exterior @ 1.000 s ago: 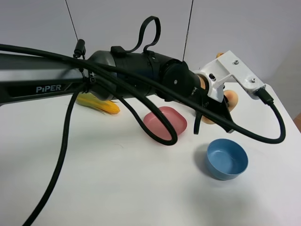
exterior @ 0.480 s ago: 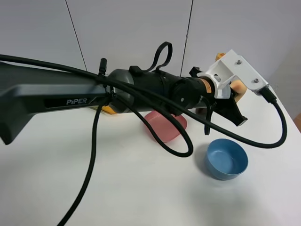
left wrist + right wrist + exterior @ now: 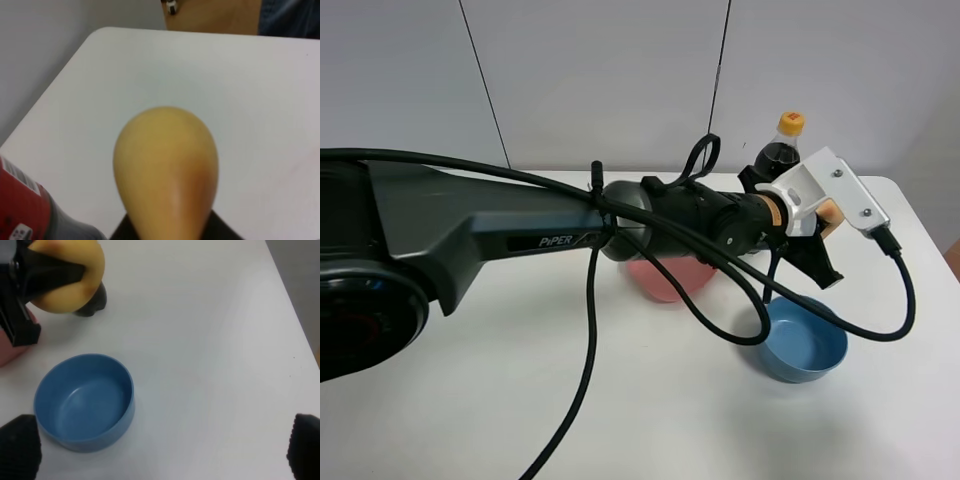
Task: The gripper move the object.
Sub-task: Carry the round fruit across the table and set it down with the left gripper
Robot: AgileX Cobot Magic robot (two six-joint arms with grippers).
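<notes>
The object (image 3: pixel 831 212) is a tan-yellow potato-like lump, mostly hidden behind the white bracket. My left gripper (image 3: pixel 818 238) reaches across to the right and is shut on it, holding it above the table between the blue bowl and the bottle. In the left wrist view the object (image 3: pixel 165 170) fills the middle, with black fingers (image 3: pixel 120 231) at its base. The right wrist view shows the object (image 3: pixel 75 287) held in the left gripper (image 3: pixel 37 275). My right gripper (image 3: pixel 160 452) is open and empty over the table beside the blue bowl.
A blue bowl (image 3: pixel 805 342) stands just in front of the held object and also shows in the right wrist view (image 3: pixel 85 400). A dark cola bottle (image 3: pixel 782 150) stands behind. A pink bowl (image 3: pixel 665 282) lies under the arm. The table's right edge (image 3: pixel 920 230) is close.
The left arm has stretched further right and forward, carrying the object with it. The bottle behind has come into view. The corn cob is now hidden by the arm.
</notes>
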